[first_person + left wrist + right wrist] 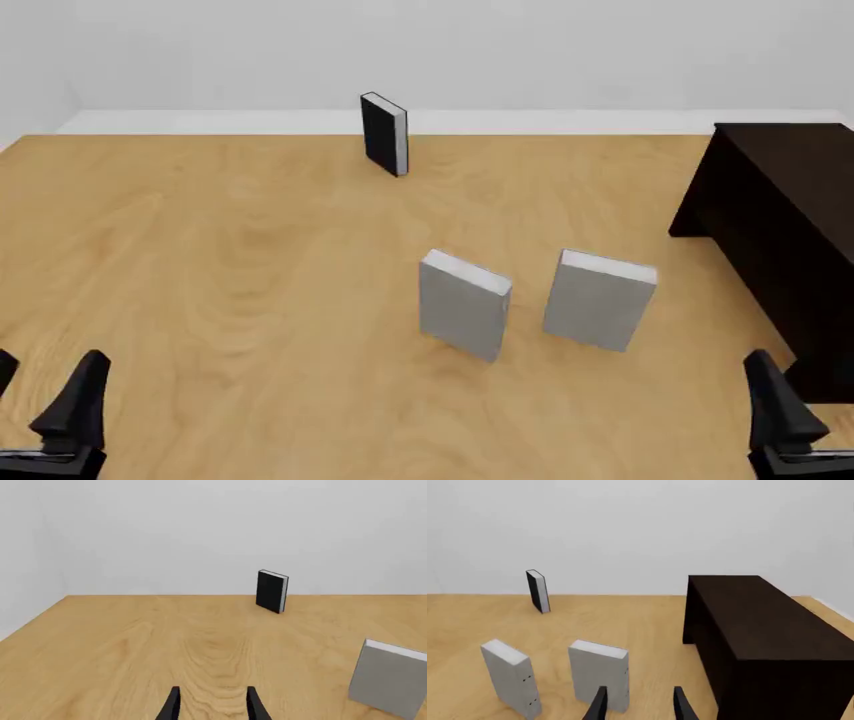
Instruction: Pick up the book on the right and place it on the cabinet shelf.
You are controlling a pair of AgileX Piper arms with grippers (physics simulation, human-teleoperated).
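Two near-identical light-grey books stand upright mid-table. The book on the right (599, 300) (600, 675) stands just ahead of my right gripper (640, 707), which is open and empty, low at the near right edge (811, 425). Its twin (465, 305) (510, 682) stands to its left. The dark brown cabinet (787, 230) (760, 640) fills the table's right side; only its top and outer walls show, and the shelf recess is hidden. My left gripper (213, 707) (40, 405) is open and empty at the near left, far from both books.
A thin black book (384, 133) (272, 591) (538, 591) stands upright near the far edge of the wooden table (200, 260). One grey book (390, 677) is cut off at the edge of the left wrist view. White walls lie behind.
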